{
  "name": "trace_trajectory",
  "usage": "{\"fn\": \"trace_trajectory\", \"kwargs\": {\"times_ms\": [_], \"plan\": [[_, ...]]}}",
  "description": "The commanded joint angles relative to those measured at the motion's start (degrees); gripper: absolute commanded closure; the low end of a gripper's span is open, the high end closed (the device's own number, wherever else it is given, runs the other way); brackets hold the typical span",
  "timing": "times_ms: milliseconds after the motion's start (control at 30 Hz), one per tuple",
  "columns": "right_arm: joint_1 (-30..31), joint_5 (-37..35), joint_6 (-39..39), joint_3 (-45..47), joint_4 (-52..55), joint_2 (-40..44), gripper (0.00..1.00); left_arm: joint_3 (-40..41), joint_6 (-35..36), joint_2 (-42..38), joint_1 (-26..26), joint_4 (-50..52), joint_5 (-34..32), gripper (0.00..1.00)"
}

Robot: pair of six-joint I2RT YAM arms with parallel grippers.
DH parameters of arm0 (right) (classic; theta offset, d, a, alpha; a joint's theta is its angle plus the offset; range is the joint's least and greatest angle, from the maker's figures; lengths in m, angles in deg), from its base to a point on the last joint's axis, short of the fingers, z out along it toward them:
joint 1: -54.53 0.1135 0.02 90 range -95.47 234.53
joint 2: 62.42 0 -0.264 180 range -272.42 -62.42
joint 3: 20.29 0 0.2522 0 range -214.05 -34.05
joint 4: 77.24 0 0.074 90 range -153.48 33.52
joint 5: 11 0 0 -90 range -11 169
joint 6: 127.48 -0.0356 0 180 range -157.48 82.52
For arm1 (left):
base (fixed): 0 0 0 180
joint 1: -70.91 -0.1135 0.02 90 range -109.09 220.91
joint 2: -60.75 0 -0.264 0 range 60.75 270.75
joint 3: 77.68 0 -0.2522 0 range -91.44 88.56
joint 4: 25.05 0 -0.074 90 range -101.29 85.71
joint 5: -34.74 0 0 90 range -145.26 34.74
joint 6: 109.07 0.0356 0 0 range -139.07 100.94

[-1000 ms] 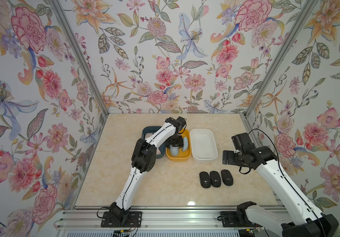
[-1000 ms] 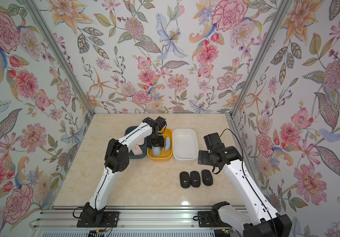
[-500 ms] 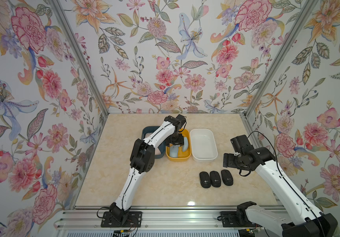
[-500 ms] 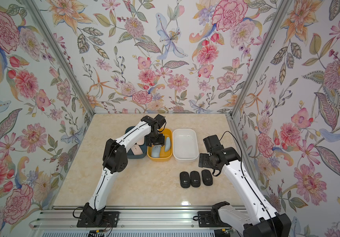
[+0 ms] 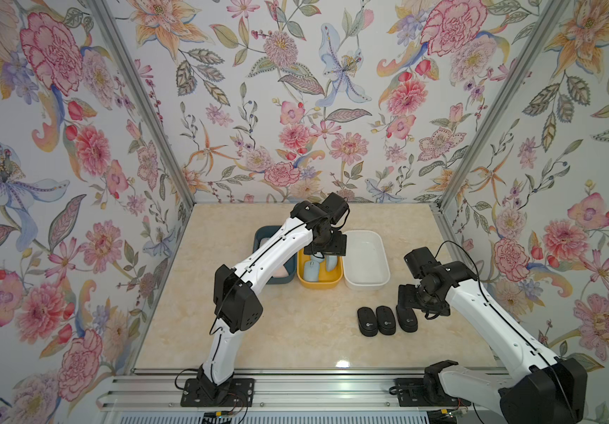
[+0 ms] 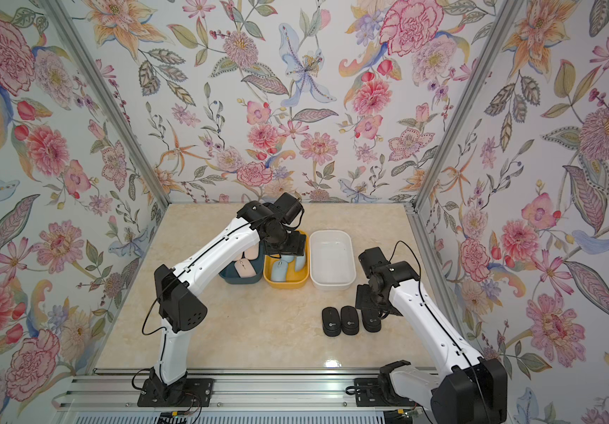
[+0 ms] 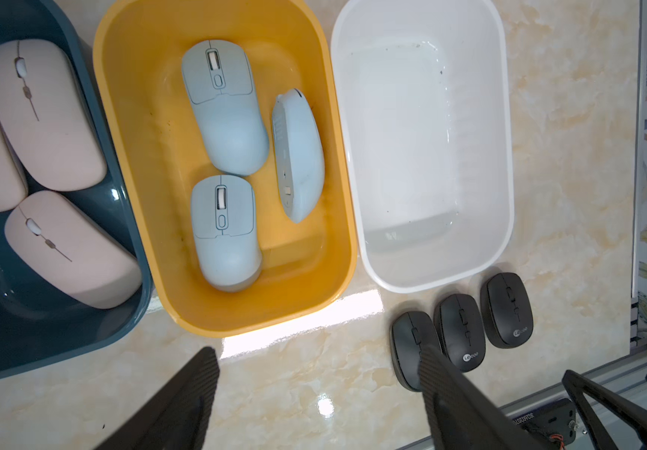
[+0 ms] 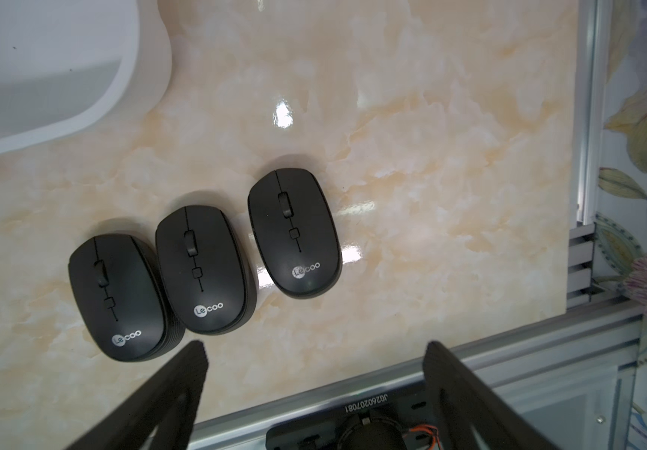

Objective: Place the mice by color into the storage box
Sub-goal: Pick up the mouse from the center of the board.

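The left gripper (image 7: 318, 348) hangs spread and empty over the yellow bin (image 7: 138, 175) of blue mice (image 7: 224, 113). The right gripper (image 8: 314, 345), likewise spread, hovers above black mice (image 8: 201, 269) near the desk's (image 5: 295, 348) right edge.

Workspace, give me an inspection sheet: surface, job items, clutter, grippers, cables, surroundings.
Surface: glossy marbled tabletop.
Job's things: three pink mice in the teal bin; three blue mice in the yellow bin, one on its side; white bin empty; three black mice in a row on the tabletop.
Clutter: nothing seen.
Grippers: left gripper open above the yellow bin; right gripper open above the black mice; neither holds anything.
Cables: black cable loops over the right arm.
Surroundings: floral walls, aluminium rail in front.
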Motion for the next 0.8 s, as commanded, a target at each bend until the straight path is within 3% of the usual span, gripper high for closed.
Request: {"fn": "trace_trajectory", "kwargs": {"times_ms": [0, 267, 767], "plan": [[-0.2, 3.3, -0.8, 1.7, -0.3, -2.7, 0.11, 3.1, -1.8, -2.6, 0.5, 1.2, -3.6, 0.16], [-1.8, 5.7, -2.1, 3.4, -3.4, -7.5, 0.12, 5.2, -2.0, -5.7, 1.4, 1.2, -4.7, 0.15], [-9.8, 12.5, 4.4, 3.6, -6.3, -18.4, 0.13, 5.1, -3.0, -6.1, -0.3, 1.2, -5.2, 0.15]]}}
